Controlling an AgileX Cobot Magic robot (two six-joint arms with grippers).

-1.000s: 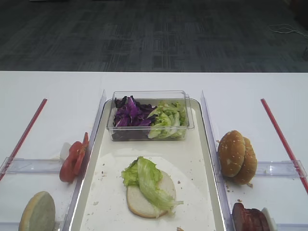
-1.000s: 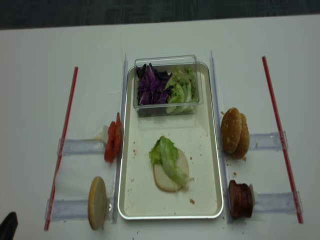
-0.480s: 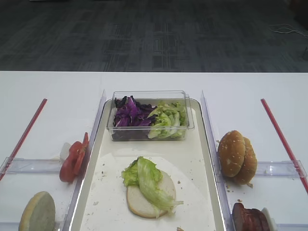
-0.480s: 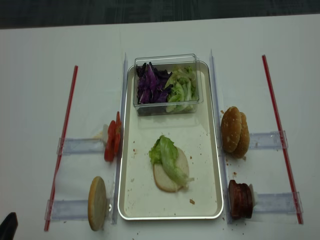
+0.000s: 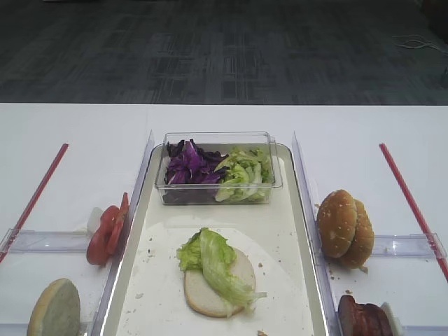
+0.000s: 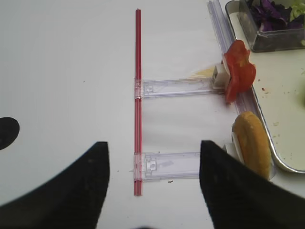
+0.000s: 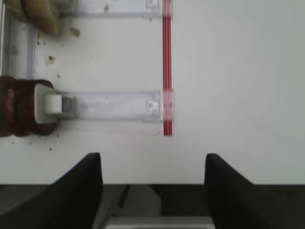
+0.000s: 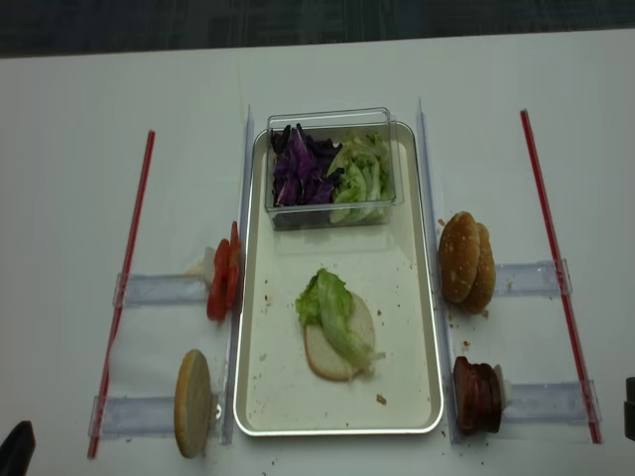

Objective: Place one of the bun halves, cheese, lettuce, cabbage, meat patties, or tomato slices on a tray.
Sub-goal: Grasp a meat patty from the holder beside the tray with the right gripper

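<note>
Right pincer (image 7: 153, 167) at bottom of frame with jaws spread wide, white worktop (image 7: 238, 95), meat patties (image 7: 16, 107) at left edge, bun halves (image 7: 40, 14) upper left, red strip (image 7: 167, 67) running vertically

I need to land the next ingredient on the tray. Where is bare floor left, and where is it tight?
On the tray, bare floor runs between the clear tub and the lettuce-topped bun half, and down both long sides of that bun. The near strip by the rim is also free, apart from crumbs. The far end is crowded: the tub takes up most of the tray's width there.

text: none legible — labels: none — brands: none — numbers: none
</note>
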